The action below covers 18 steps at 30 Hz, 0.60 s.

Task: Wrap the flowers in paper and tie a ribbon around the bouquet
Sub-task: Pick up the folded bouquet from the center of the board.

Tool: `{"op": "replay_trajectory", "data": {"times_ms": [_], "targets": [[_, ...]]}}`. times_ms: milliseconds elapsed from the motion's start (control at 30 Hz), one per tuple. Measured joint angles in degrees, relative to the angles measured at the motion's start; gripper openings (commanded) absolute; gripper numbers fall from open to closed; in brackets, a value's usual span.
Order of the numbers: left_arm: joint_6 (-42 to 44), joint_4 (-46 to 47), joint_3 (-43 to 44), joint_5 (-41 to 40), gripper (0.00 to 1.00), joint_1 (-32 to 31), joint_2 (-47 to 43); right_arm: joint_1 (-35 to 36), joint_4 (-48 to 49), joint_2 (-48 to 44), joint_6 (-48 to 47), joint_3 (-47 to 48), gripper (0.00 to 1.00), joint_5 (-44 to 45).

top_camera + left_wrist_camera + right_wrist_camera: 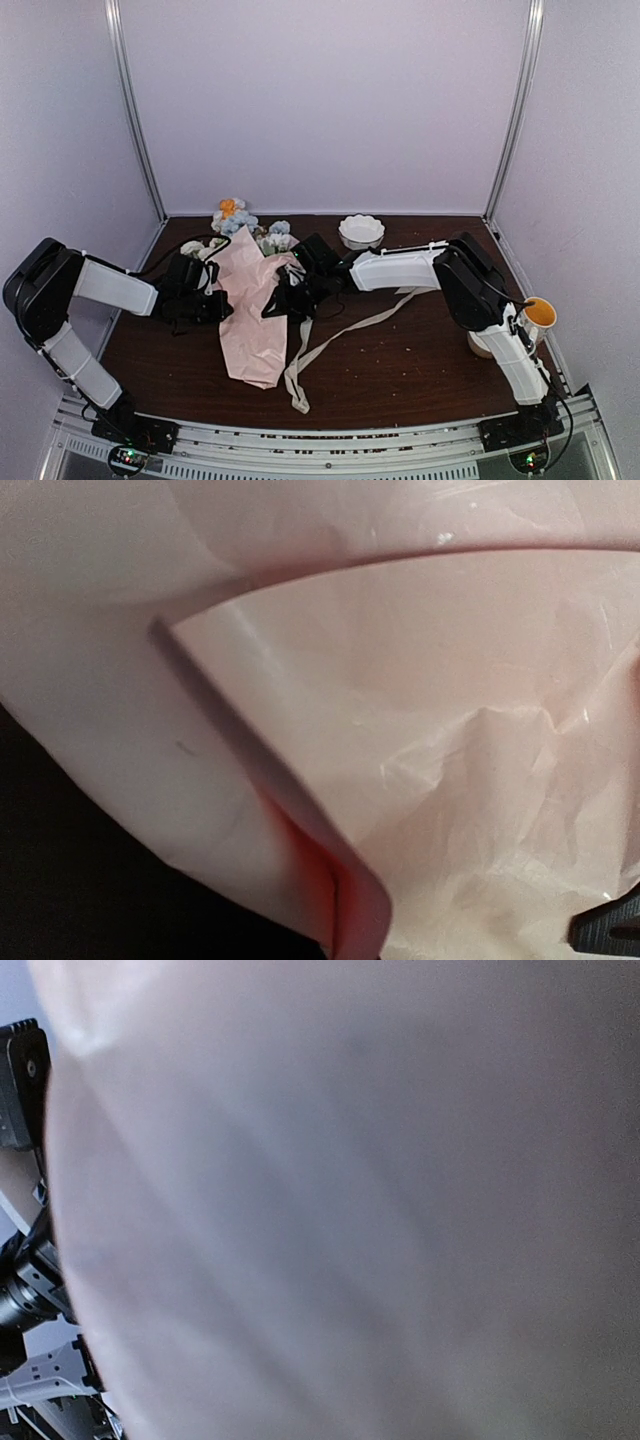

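Bouquet lies flowers far, tail near; left fingers pinch its paper, right fingers' state unclear.

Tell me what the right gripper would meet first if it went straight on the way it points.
The pink paper: the right gripper points left at it, and paper fills its wrist view, seemingly right up close.
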Motion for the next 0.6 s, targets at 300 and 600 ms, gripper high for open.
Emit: {"op": "replay_trajectory", "data": {"times_ms": [300, 600], "targets": [[0.0, 0.0, -0.3, -0.2, 0.05, 0.0, -0.6, 0.0, 1.5, 0.0, 1.7, -0.1, 0.0, -0.1], [1.7, -11.1, -0.3, -4.8, 0.53, -1.1, -9.3, -0.7, 2.4, 0.0, 2.2, -0.3, 0.0, -0.2]]}}
